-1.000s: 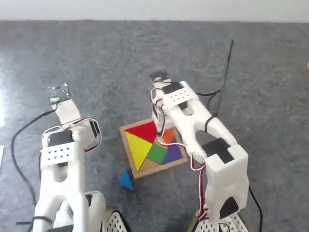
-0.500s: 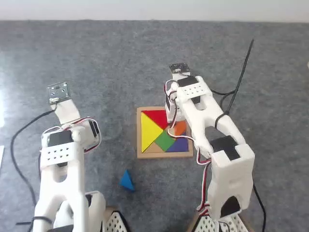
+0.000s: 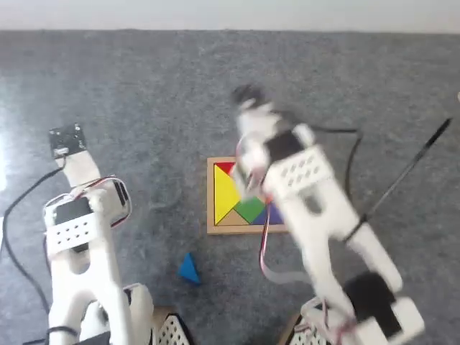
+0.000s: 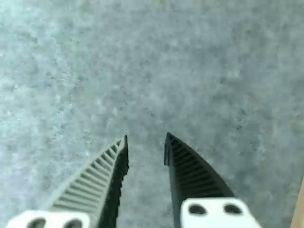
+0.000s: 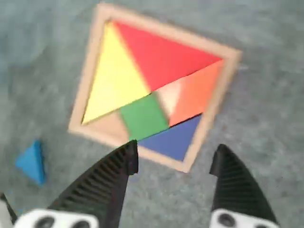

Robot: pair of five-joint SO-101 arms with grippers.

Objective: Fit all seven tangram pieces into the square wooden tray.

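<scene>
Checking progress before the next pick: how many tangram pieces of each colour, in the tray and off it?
Yellow piece: 1
Red piece: 1
Orange piece: 1
Green piece: 1
Dark blue piece: 1
Light blue piece, outside the tray: 1
Total: 6; a pale patch in the tray is too blurred to count.

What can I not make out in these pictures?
High view: the right arm, itself blurred, covers mainly the upper right of the tray, so the orange piece and much of the red are hidden.
Right wrist view: a pale patch beside the orange piece is too indistinct to tell piece from glare.
Left wrist view: a tan strip is cut off by the picture's edge; what it is cannot be told.
</scene>
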